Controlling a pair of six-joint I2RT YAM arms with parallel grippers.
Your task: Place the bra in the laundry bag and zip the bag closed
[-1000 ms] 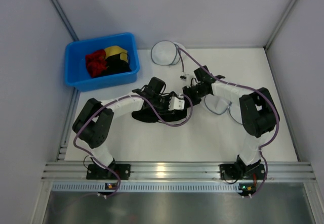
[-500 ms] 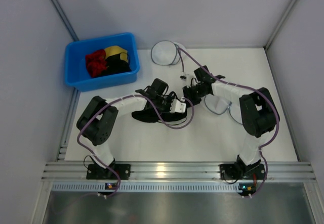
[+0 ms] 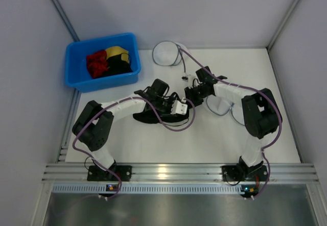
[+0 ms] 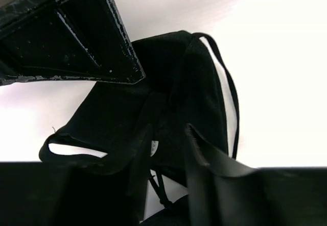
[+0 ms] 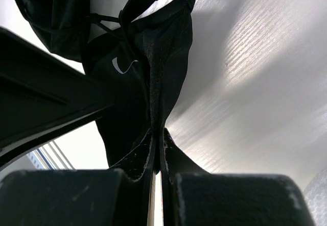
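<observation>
Right gripper (image 5: 157, 133): clenched. Its 2 fingers meet on a narrow fold of the bra (image 4: 110, 108), and the black fabric rises from the pinch and fans out beyond the fingertips.

Left gripper (image 4: 164, 136): released. Its 2 fingers stand apart, and the bra's cup fabric and 1 thin strap lie directly ahead of the gap. Whether either pad touches the cloth cannot be told.

The 2 grippers face each other tip to tip, close together, with the bra bunched between and beneath them. In the overhead view most of the garment lies on the white table (image 3: 204, 139) under the left gripper's wrist, on the side away from the right gripper.

Laundry bag (image 3: 219, 108): flat on the table just behind the right gripper, partly under that arm's forearm. Its dark hoop rims are visible. The bra is outside it, and the zip's state cannot be told.

A whiter round mesh case (image 3: 166, 52) lies well beyond both grippers' tips, toward the back wall. A blue bin (image 3: 76, 83) sits well away on the left gripper's outer side and holds a red garment (image 3: 95, 64) and a yellow-and-black garment (image 3: 116, 54).
</observation>
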